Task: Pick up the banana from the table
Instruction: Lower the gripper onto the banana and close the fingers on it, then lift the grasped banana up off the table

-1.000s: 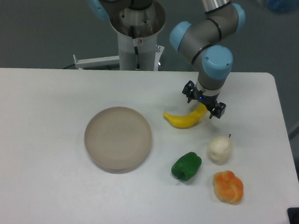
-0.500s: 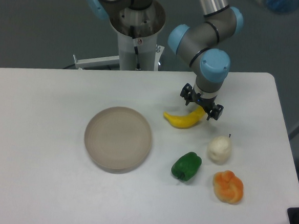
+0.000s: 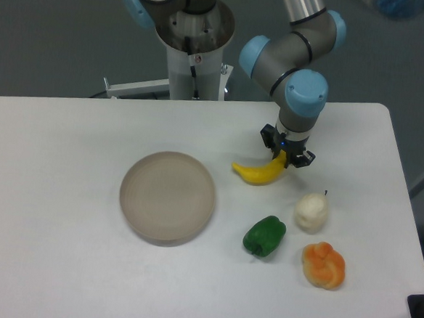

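Nearest the camera I logged one orange lumpy fruit, then one green pepper and one white pear-shaped fruit, and to their left one round beige plate. Four bystanders in all, none touched.

Behind them lay the single banana on the table, left tip resting on the surface, right tip up between the fingers of the gripper.

Change noted against the frames of a second and half a second before: the fingers, then splayed wide on either side of the banana's upper end, had drawn in tight against it. The gripper was clenched on the banana's right tip. The banana itself had not visibly shifted; I judged it not yet lifted.

Meaning for the task: grasp looks made, lift remains. The hold is at one tapered end, so I expected the fruit might swing or slip on rising.

Farthest back: one arm base.
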You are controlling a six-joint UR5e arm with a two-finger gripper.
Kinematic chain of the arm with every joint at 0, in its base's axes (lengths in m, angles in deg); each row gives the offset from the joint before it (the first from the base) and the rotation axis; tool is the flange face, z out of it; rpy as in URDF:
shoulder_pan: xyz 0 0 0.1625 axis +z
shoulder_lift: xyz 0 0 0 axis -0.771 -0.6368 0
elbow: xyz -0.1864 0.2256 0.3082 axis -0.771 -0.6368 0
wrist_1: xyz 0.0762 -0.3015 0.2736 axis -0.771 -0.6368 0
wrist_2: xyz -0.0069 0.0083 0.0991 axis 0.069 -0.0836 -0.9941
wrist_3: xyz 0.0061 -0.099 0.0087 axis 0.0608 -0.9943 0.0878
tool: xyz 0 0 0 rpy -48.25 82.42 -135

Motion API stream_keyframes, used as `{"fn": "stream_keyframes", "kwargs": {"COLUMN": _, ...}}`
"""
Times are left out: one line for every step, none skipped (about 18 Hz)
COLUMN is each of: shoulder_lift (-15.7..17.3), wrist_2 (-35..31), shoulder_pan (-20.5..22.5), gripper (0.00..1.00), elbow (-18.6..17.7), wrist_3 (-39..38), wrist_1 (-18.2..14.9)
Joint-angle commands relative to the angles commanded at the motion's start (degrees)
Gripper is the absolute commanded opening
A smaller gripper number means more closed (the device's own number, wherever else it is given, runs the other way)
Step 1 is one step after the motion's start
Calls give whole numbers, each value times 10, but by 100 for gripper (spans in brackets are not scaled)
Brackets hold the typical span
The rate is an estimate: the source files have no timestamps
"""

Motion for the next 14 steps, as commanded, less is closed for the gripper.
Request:
{"fn": "stream_keyframes", "kwargs": {"shoulder_lift": 1, "wrist_2": -1, "shoulder_pan": 1, "gripper": 33, "elbow": 2, "wrist_3": 1, "wrist_1": 0}}
{"fn": "stream_keyframes", "kwargs": {"shoulder_lift": 2, "wrist_2": 0, "shoulder_pan": 2, "gripper": 33, "elbow": 4, "wrist_3": 2, "wrist_1": 0}}
{"fn": "stream_keyframes", "kwargs": {"shoulder_lift": 3, "wrist_2": -1, "shoulder_pan": 3, "gripper": 33, "elbow": 9, "wrist_3": 3, "wrist_1": -1}}
{"fn": "stream_keyframes", "kwargs": {"shoulder_lift": 4, "wrist_2": -1, "shoulder_pan": 5, "gripper": 32, "elbow": 17, "wrist_3": 5, "wrist_1": -2}}
{"fn": "stream_keyframes", "kwargs": {"shoulder_lift": 6, "wrist_2": -2, "shoulder_pan": 7, "gripper": 32, "elbow": 28, "wrist_3": 16, "wrist_1": -4}}
{"fn": "stream_keyframes", "kwargs": {"shoulder_lift": 7, "wrist_2": -1, "shoulder_pan": 7, "gripper": 32, "elbow": 42, "wrist_3": 34, "wrist_1": -7}}
{"fn": "stream_keyframes", "kwargs": {"shoulder_lift": 5, "wrist_2": -1, "shoulder_pan": 7, "gripper": 32, "elbow": 56, "wrist_3": 53, "wrist_1": -8}}
{"fn": "stream_keyframes", "kwargs": {"shoulder_lift": -1, "wrist_2": 0, "shoulder_pan": 9, "gripper": 32, "elbow": 73, "wrist_3": 65, "wrist_1": -9}}
{"fn": "stream_keyframes", "kwargs": {"shoulder_lift": -9, "wrist_2": -3, "shoulder_pan": 11, "gripper": 32, "elbow": 91, "wrist_3": 66, "wrist_1": -10}}
{"fn": "stream_keyframes", "kwargs": {"shoulder_lift": -13, "wrist_2": -4, "shoulder_pan": 12, "gripper": 32, "elbow": 106, "wrist_3": 68, "wrist_1": -11}}
{"fn": "stream_keyframes", "kwargs": {"shoulder_lift": -14, "wrist_2": -3, "shoulder_pan": 13, "gripper": 32, "elbow": 120, "wrist_3": 69, "wrist_1": -19}}
{"fn": "stream_keyframes", "kwargs": {"shoulder_lift": -15, "wrist_2": -2, "shoulder_pan": 17, "gripper": 32, "elbow": 135, "wrist_3": 69, "wrist_1": -31}}
{"fn": "stream_keyframes", "kwargs": {"shoulder_lift": -15, "wrist_2": 0, "shoulder_pan": 20, "gripper": 32, "elbow": 149, "wrist_3": 69, "wrist_1": -43}}
{"fn": "stream_keyframes", "kwargs": {"shoulder_lift": -16, "wrist_2": 1, "shoulder_pan": 20, "gripper": 32, "elbow": 167, "wrist_3": 70, "wrist_1": -54}}
